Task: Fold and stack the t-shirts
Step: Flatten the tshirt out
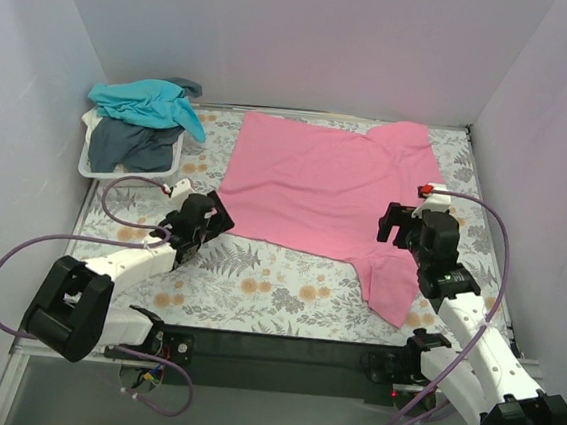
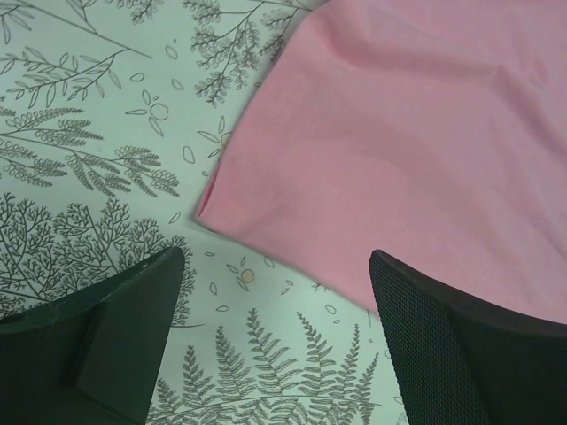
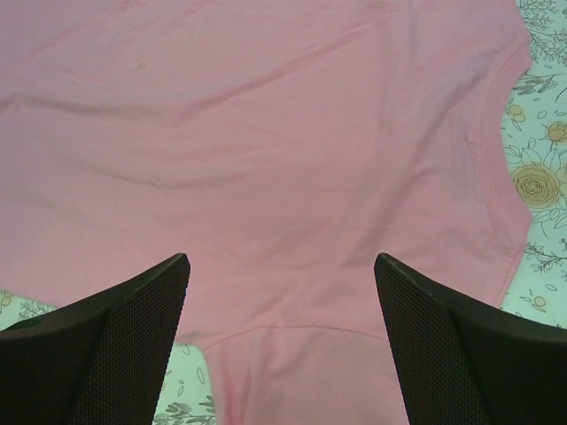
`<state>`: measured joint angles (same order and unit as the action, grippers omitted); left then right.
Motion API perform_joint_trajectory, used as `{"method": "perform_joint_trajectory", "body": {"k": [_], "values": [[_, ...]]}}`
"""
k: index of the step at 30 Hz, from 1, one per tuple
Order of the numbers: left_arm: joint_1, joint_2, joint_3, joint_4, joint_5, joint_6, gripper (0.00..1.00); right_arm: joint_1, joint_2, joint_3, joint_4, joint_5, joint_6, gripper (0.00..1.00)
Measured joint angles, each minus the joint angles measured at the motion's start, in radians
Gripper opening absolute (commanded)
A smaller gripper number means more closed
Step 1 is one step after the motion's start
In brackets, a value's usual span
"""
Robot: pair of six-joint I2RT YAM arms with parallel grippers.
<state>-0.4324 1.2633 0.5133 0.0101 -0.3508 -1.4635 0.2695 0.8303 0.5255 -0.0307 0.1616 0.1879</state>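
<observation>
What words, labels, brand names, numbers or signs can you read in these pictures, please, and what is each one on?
No text can be read in any view.
Pink t-shirt: plain, no print or tag showing.
Teal t-shirt and grey-blue t-shirt at the white basket: plain where visible.
Table cover: fern and flower pattern only, no words.
Left arm and right arm: no marking sharp enough to read.

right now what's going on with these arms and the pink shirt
A pink t-shirt lies spread flat on the table. Both arms hover at its near edge with open, empty grippers: the left gripper by the hem corner, the right gripper over the shoulder beside the near sleeve. The teal t-shirt and grey t-shirt sit in the white basket, unfolded.
</observation>
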Motion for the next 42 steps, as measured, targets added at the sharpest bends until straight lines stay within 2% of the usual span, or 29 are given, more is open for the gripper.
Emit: {"method": "perform_joint_trajectory", "body": {"k": [10, 14, 20, 27, 28, 30, 31, 33, 42], "values": [[0.035, 0.004, -0.045, -0.003, 0.02, -0.018, 0.71, 0.0, -0.009, 0.0, -0.029, 0.001, 0.0, 0.77], [0.068, 0.041, -0.045, 0.045, 0.052, -0.018, 0.62, 0.0, -0.01, 0.0, -0.029, 0.002, 0.0, 0.77], [0.082, 0.092, -0.045, 0.109, 0.077, -0.017, 0.56, 0.0, -0.018, 0.0, -0.032, 0.01, 0.0, 0.77], [0.083, 0.126, -0.045, 0.148, 0.087, -0.017, 0.34, 0.0, -0.031, 0.0, -0.048, 0.02, 0.0, 0.78], [0.083, 0.13, -0.045, 0.15, 0.087, -0.017, 0.27, 0.0, -0.035, 0.0, -0.052, 0.02, 0.0, 0.78], [0.083, 0.14, -0.045, 0.154, 0.09, -0.016, 0.19, 0.0, -0.046, -0.001, -0.06, 0.023, 0.0, 0.78], [0.083, 0.144, -0.045, 0.156, 0.091, -0.016, 0.08, 0.0, -0.052, -0.002, -0.065, 0.026, 0.0, 0.78], [0.084, 0.15, -0.045, 0.158, 0.095, -0.015, 0.0, 0.0, -0.064, -0.01, -0.076, 0.032, 0.0, 0.78], [0.117, 0.156, -0.035, 0.171, 0.114, -0.002, 0.0, 0.001, -0.069, -0.045, -0.13, 0.016, 0.002, 0.77]]}}
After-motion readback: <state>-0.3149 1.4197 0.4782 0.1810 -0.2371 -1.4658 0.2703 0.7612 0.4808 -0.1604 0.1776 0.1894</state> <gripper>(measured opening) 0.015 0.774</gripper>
